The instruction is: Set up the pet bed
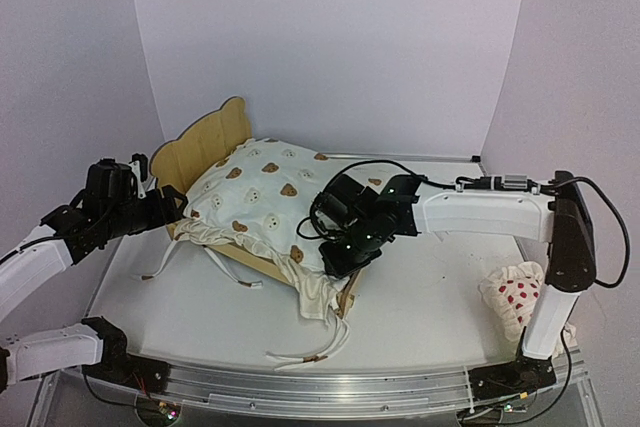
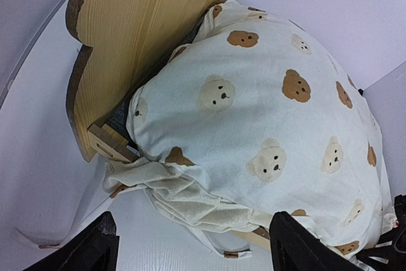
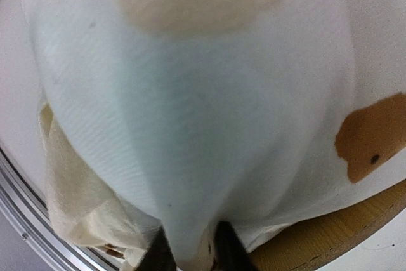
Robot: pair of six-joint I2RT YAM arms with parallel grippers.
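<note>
1. Claws first. The right claw (image 3: 190,255) is closed on a fold of the bear-print cushion (image 1: 265,197). The left claw (image 2: 193,239) is wide open and holds nothing.
2. The pet bed (image 1: 205,147) sits on the bench (image 1: 420,307) between the two claws, under the cushion. Its headboard (image 2: 139,36) is just beside the left claw. Its foot corner is right under the right claw.
3. The step now, I think, is to pull the cushion flat so it sits inside the bed. The cushion is puffed up, and its ruffle spills over the corner next to the right claw.
4. To do it well, the right claw should pull slow and low. It should pinch only cloth, not the wood edge just below it.
5. The bed looks light, so a hard tug could slide it along the bench. The left claw is close enough to hold the headboard and stop that.
6. The ties (image 1: 300,355) hang loose on the near side of the right claw. They could get trapped under the cushion, so watch them.
7. Now count.
   - One pet bed.
   - One cushion.
   - One red-dotted pillow (image 1: 512,297), well away from the right claw, back by its own arm.
   - Two claws.
   - A few ties, too tangled to count.
</note>
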